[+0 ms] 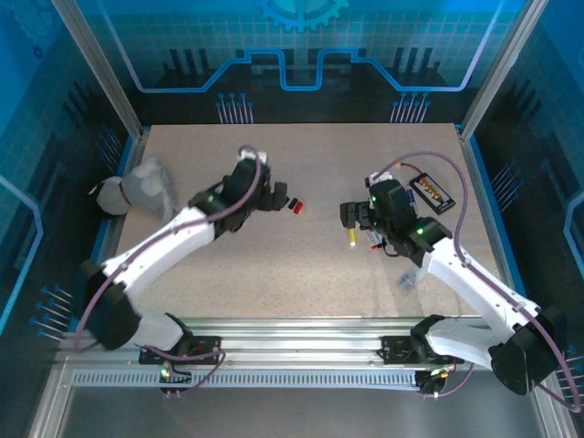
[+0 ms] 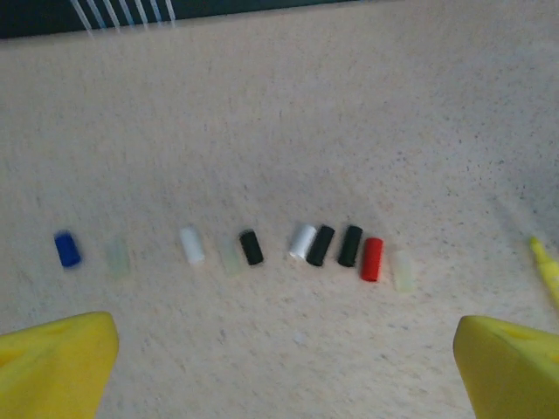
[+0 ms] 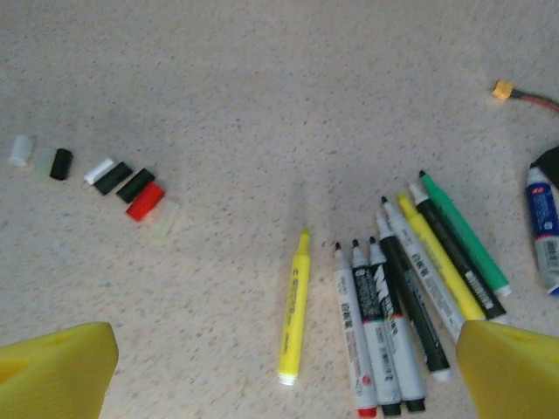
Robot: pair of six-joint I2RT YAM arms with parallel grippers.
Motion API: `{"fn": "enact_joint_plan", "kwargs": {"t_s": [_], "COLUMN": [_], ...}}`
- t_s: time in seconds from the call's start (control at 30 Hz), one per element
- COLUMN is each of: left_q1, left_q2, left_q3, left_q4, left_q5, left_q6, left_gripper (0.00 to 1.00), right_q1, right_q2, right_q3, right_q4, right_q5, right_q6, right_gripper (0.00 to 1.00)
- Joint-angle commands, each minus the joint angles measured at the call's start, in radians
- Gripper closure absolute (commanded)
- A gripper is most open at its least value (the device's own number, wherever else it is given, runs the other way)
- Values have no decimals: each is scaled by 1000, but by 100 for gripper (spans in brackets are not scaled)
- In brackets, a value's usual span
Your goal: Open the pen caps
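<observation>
Bench [image 1: 301, 265] with both arms reaching out well above it. The left gripper [image 2: 286, 353] stands wide open and empty above the pen caps [image 2: 320, 245]. These lie in a loose row between the two arms, with a blue cap [image 2: 66, 249] at one end, a red cap [image 2: 372, 259] near the other, and pale translucent caps [image 2: 117, 258] among them. The right gripper [image 3: 286, 362] is likewise spread wide and holds nothing. Beneath it the pens [image 3: 417, 297] lie fanned side by side with bare tips, and a yellow pen [image 3: 294, 305] lies just apart. We judge the uncapping complete or nearly so. Hazards from here are three: a low pass of either gripper could roll the round caps out of line, the translucent caps are easily overlooked against the speckled surface, and exposed tips may mark the bench if a pen is dragged
</observation>
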Motion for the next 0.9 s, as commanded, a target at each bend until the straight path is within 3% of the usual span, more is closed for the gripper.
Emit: {"fn": "enact_joint_plan", "kwargs": {"t_s": [0.0, 0.1, 0.23, 0.3, 0.4, 0.53, 0.63, 0.77, 0.8, 0.87], "left_q1": [-14, 17, 124, 213, 315, 355, 377, 462, 468, 477], "left_q2": [-140, -257, -343, -350, -267, -70, 96, 167, 142, 146], "left_q3": [-254, -369, -455, -526, -643, -678, -707, -730, -730, -751], "left_q4": [435, 519, 573, 660, 862, 986, 1233, 1343, 1288, 1335], "left_q5": [-41, -178, -238, -252, -225, -237, -233, -51, -31, -10], "left_q6": [272, 247, 311, 276, 213, 256, 314, 236, 215, 217], "left_gripper": [1, 1, 1, 1, 1, 1, 1, 1, 1, 1], "right_q1": [24, 21, 20, 18, 11, 4, -9, -76, -96, -116], "right_q2": [-38, -44, -4, 19, 50, 104, 148, 147, 137, 130], "right_q3": [-146, -203, -196, -199, -223, -216, -230, -249, -268, -304], "right_q4": [256, 361, 381, 404, 482, 510, 551, 539, 578, 693], "right_q5": [123, 130, 152, 170, 184, 189, 226, 281, 284, 275], "right_q6": [-73, -97, -173, -208, -216, -205, -239, -191, -201, -270], "right_gripper": [0, 0, 0, 0, 0, 0, 0, 0, 0, 0]}}
